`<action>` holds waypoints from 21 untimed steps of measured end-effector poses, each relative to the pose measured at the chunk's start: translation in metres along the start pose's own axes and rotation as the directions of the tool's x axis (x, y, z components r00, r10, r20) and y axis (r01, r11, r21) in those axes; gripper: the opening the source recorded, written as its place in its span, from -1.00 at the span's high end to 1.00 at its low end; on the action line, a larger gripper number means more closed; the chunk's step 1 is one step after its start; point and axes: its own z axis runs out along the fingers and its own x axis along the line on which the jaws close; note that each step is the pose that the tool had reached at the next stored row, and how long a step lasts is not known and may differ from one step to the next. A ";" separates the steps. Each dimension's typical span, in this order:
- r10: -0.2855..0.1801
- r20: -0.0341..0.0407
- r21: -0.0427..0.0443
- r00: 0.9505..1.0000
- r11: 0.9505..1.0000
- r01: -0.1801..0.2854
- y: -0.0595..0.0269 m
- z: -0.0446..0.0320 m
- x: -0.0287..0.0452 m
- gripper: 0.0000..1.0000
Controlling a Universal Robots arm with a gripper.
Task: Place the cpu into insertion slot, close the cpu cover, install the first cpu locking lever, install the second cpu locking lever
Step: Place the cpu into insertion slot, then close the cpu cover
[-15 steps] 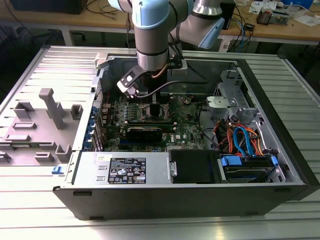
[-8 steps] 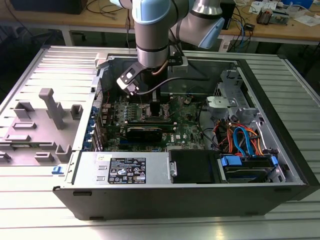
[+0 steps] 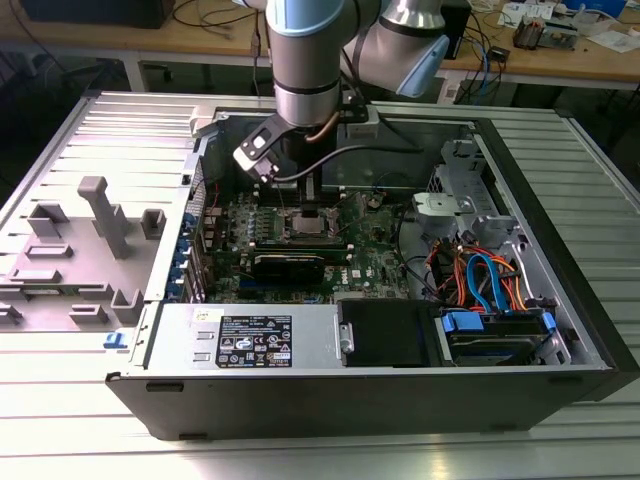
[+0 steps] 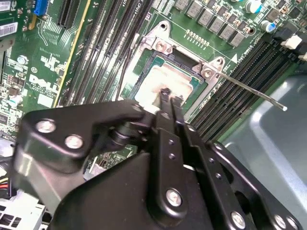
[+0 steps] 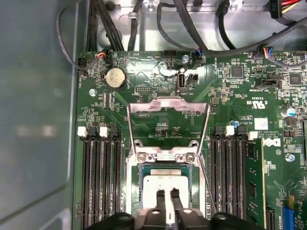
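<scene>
Over the green circuit board [image 5: 230, 96], our black gripper [image 5: 168, 192], fingers [image 5: 161, 201] nearly together, touches the square silver-grey cpu [image 5: 152, 184] lying in the dark metal-rimmed insertion slot [image 5: 140, 191]; we see the thin silver cpu cover [image 5: 168, 103] standing open.

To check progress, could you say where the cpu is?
In the first wrist view the cpu sits in the insertion slot, under the gripper, between memory-slot banks.

The gripper [image 4: 169, 97], tips together, seems to touch the cpu [image 4: 160, 79] seated in the slot [image 4: 154, 44]; a lever [image 4: 249, 91] juts past the board [image 4: 29, 81] edge.
</scene>
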 end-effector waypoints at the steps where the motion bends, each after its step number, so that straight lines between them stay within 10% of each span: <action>1: 0.000 0.000 0.001 1.000 1.000 0.000 0.0002 0.0000 0.0000 0.65; 21: 0.000 0.000 0.005 1.000 1.000 0.000 0.0007 -0.0001 0.0000 0.79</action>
